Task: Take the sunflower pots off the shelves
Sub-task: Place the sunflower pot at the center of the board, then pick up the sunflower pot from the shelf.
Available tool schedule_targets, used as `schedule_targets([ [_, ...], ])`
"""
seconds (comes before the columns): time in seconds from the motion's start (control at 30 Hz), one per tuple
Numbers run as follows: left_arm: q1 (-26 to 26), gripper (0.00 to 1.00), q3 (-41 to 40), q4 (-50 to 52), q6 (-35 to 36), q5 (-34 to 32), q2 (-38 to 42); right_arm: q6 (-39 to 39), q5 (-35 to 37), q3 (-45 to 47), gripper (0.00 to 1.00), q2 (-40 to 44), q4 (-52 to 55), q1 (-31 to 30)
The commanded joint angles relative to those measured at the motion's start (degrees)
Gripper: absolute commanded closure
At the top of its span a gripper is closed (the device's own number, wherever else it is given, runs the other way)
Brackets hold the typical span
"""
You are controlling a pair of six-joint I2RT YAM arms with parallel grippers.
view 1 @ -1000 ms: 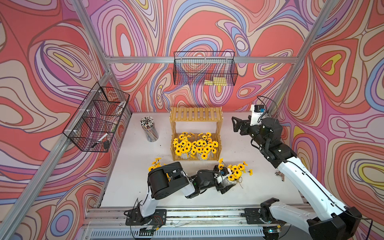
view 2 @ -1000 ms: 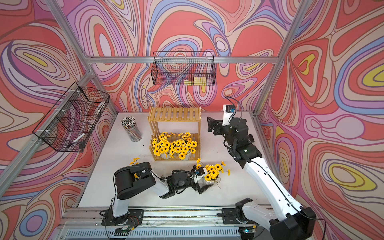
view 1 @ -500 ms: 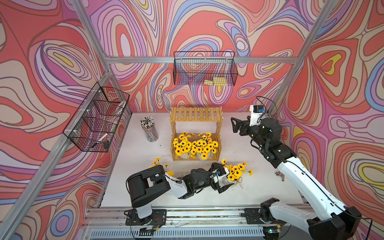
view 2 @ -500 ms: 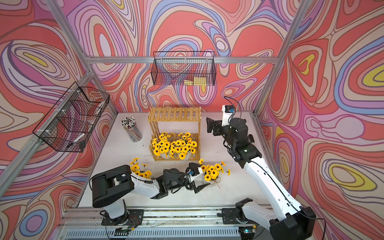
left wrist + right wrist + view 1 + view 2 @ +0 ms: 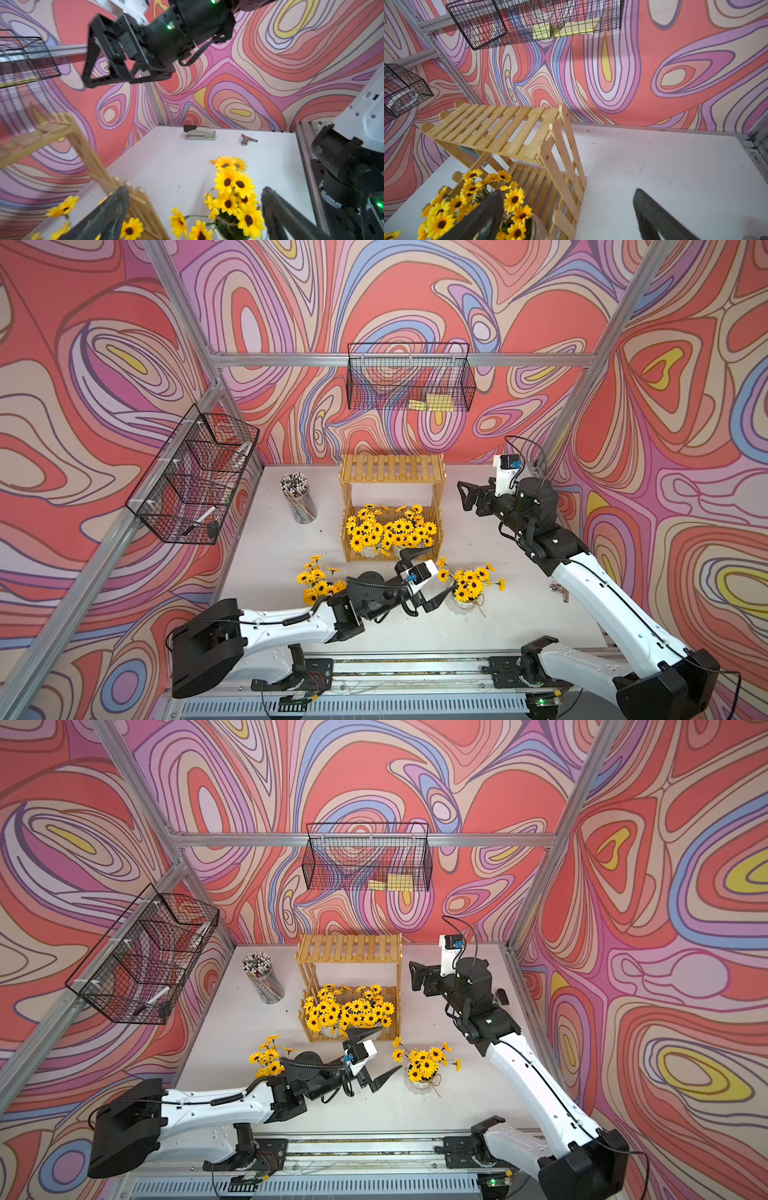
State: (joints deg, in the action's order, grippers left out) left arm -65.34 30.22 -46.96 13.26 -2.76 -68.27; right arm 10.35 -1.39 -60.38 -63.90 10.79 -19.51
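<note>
With left gripper (image 5: 391,1048) and right gripper (image 5: 463,497) fingers gaping wide, the shelved sunflower pots (image 5: 386,531) are seeming brittle and top-heavy, wanting low body grips.

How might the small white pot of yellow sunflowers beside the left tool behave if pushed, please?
That small white pot of yellow sunflowers probably tips easily: its bunch spreads wider than its base. The blooms likely flex on thin stems. Standing upright on the smooth white table, it may slide rather than roll.
</note>
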Motion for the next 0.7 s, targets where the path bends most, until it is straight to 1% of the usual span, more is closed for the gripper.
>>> schedule_targets([
  [0.0,-0.35,0.00,1.85,10.65,2.33,-9.79,5.95,-0.04,-2.53,-1.20,0.02,-0.75,3.25,0.35],
  [0.07,-0.20,0.00,3.97,16.00,1.26,-14.59,9.50,0.35,-4.16,-0.68,0.02,-0.79,3.64,0.09],
  [0.13,0.44,0.00,5.72,20.11,0.10,-18.27,12.51,0.36,-2.31,0.13,0.02,-0.47,3.72,-1.54],
  [0.17,1.17,0.00,6.43,21.75,-1.02,-19.52,14.07,-0.47,0.03,0.46,0.02,-0.28,4.07,-3.51],
  [0.2,2.46,0.00,7.39,24.43,-2.98,-19.54,15.85,-1.65,3.17,0.55,0.02,-0.22,4.40,-5.83],
  [0.27,6.48,0.00,9.60,31.06,-7.84,-16.66,18.44,-3.63,8.37,0.70,0.02,-0.47,5.09,-10.55],
  [0.33,10.32,0.00,11.58,36.27,-11.74,-14.89,20.39,-3.78,12.05,1.23,0.02,-0.62,5.24,-14.50],
  [0.4,12.49,0.01,13.06,39.16,-12.82,-16.69,21.98,-2.56,13.90,2.74,0.02,-0.17,4.52,-17.14],
  [0.47,13.66,0.00,14.46,41.63,-12.23,-18.87,23.43,-1.47,15.52,4.76,0.02,1.03,3.21,-19.42],
  [0.53,14.67,0.00,16.12,43.65,-12.41,-22.32,24.50,-1.04,17.89,6.13,0.02,2.16,2.50,-22.63],
  [0.67,17.97,0.00,19.75,48.01,-13.42,-25.43,25.38,-0.77,24.57,7.24,0.02,1.95,2.06,-31.73],
])
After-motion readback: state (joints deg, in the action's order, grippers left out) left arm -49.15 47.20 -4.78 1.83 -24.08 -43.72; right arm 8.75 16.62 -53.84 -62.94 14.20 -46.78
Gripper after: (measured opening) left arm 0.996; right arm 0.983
